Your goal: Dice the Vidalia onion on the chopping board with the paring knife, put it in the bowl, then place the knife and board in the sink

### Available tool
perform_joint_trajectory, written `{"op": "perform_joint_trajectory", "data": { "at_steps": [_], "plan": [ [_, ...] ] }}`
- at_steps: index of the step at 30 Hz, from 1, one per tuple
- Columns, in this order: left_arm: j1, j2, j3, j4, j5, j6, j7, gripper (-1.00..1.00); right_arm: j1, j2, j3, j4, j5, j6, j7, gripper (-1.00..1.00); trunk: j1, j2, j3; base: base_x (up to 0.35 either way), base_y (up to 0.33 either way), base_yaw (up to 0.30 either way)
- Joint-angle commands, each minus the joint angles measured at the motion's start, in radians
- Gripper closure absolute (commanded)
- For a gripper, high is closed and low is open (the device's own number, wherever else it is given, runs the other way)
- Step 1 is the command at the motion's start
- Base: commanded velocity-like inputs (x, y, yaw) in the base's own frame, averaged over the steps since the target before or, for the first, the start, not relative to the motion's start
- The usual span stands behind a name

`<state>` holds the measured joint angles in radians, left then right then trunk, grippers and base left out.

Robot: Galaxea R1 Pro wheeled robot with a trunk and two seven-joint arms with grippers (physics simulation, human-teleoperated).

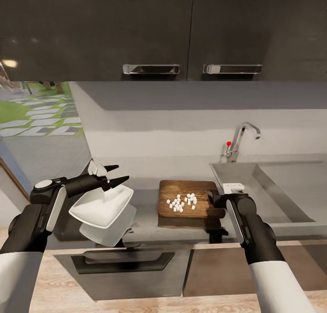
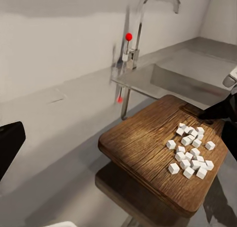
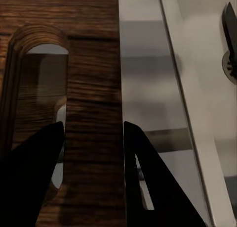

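Right gripper (image 3: 91, 138) pinches the chopping board (image 1: 188, 199) edge at its slot. Left gripper (image 1: 119, 173) is open and empty; the bowl stands (image 1: 102, 206) beside the board. Tip the board slowly so the diced onion (image 1: 181, 202) slides inside.

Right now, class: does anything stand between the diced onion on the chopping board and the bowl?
Nothing visible does: only bare chopping board and a strip of countertop separate the diced onion from the bowl.

Two arms with white upper segments, black forearms with white side panels; black pointed fingers (image 3: 148, 182) on each gripper.
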<state>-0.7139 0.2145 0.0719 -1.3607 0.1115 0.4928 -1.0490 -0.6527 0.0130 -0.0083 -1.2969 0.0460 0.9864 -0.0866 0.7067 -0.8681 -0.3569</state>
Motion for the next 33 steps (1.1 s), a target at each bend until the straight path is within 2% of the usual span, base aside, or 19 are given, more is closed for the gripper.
{"op": "perform_joint_trajectory", "data": {
  "at_steps": [1, 15, 33],
  "plan": [
    [-0.001, 0.0, 0.0, 0.0, 0.005, 0.009, -0.002, -1.0, -0.001, 0.001, -0.001, -0.001, 0.003, 0.005, 0.001, 1.0, 0.0, -0.001, 0.0, 0.0, 0.0, 0.0],
    [0.0, 0.0, 0.0, 0.0, 0.005, 0.009, -0.002, -1.0, -0.001, 0.001, -0.002, -0.001, 0.004, 0.012, 0.001, 1.0, 0.0, -0.001, 0.013, 0.0, 0.0, 0.017],
    [-0.001, 0.0, 0.0, 0.0, 0.005, 0.009, -0.002, -1.0, -0.001, 0.001, -0.002, -0.002, 0.004, 0.012, 0.001, 1.0, 0.0, -0.001, 0.034, 0.0, 0.0, 0.117]
  ]
}}
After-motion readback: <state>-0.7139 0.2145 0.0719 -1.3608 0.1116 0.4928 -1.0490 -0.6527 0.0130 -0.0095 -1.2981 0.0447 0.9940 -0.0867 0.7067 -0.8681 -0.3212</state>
